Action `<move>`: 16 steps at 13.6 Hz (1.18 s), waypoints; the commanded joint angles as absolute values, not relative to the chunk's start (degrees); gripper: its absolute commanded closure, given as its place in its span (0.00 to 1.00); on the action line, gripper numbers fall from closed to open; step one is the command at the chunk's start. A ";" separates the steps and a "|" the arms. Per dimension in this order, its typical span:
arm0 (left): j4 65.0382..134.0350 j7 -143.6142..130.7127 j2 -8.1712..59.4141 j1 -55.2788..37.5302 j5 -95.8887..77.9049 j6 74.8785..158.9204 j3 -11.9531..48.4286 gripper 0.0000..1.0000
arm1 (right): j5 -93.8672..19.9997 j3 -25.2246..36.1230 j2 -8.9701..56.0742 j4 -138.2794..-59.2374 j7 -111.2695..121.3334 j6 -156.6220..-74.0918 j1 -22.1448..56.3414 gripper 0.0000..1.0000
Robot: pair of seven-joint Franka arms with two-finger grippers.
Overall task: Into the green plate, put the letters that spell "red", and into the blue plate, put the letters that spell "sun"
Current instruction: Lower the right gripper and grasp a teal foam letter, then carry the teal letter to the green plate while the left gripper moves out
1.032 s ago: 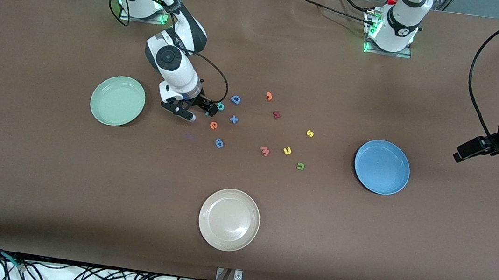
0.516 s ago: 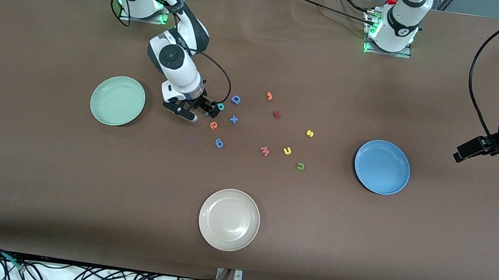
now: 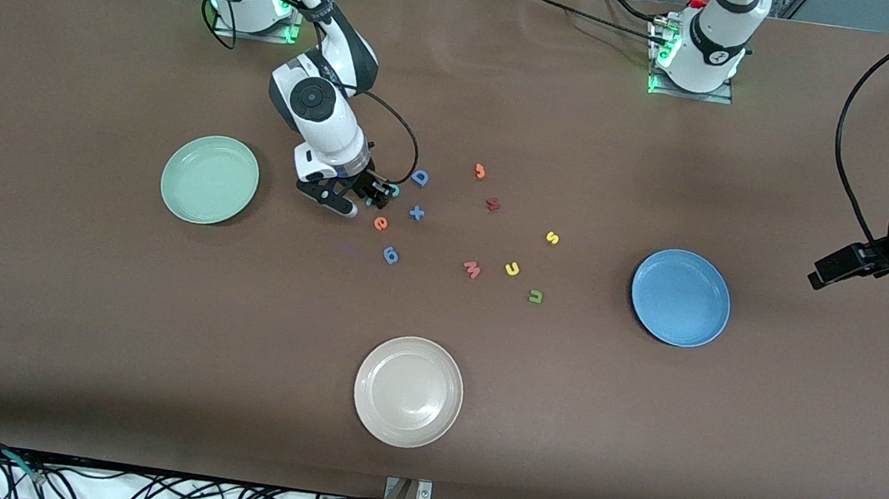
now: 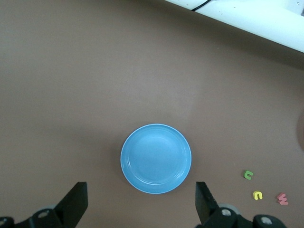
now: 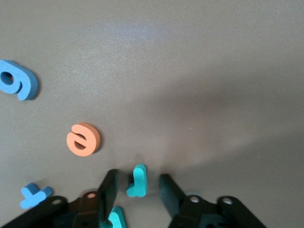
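As things stand, progress: none of the six letters is in a plate, so this looks like the very first pick.
Green plate [image 3: 176,169]: empty, toward the right arm's end of the table [image 3: 72,282].
Blue plate [image 3: 680,297]: empty, toward the left arm's end.
Right gripper [image 5: 137,190]: down at the table among the "red" letters, its fingers narrowed around the teal r [image 5: 137,181], a sliver of gap showing on each side, so not pinched yet by my eye.
d [image 5: 116,219]: blue, a little beyond the gripper's fingertips, lying in the open.
e [image 3: 380,223]: orange, lying near the gripper and nearer the front camera.
s [image 3: 552,237], u [image 3: 512,269], n [image 3: 535,296]: loose on the table, between the middle and the blue plate, untouched.
Left gripper [image 4: 141,187]: waiting up in the air over the blue plate, fingers spread wide, holding nothing.
Left to do: grip and carry the r, then the e and d, to the green plate; all three "sun" letters to the blue plate.
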State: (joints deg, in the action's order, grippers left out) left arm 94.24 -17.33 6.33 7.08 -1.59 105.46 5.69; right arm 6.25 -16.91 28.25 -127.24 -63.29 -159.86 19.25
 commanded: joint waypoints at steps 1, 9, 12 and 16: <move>93.96 -17.93 5.89 6.94 -0.70 104.50 5.98 0.00 | 7.47 -16.17 30.06 -126.21 -64.69 -160.75 20.04 0.75; 93.96 -18.02 10.53 5.10 -0.62 104.59 6.77 0.00 | 7.47 -15.82 28.40 -126.12 -64.60 -159.70 19.86 1.00; 93.96 -17.93 13.00 4.66 -0.70 104.68 6.77 0.00 | 7.47 -14.77 24.97 -125.77 -63.90 -154.80 19.34 1.00; 93.87 -18.02 17.13 2.83 -0.09 104.94 6.86 0.00 | 7.30 -13.01 20.66 -119.90 -60.75 -138.39 19.25 1.00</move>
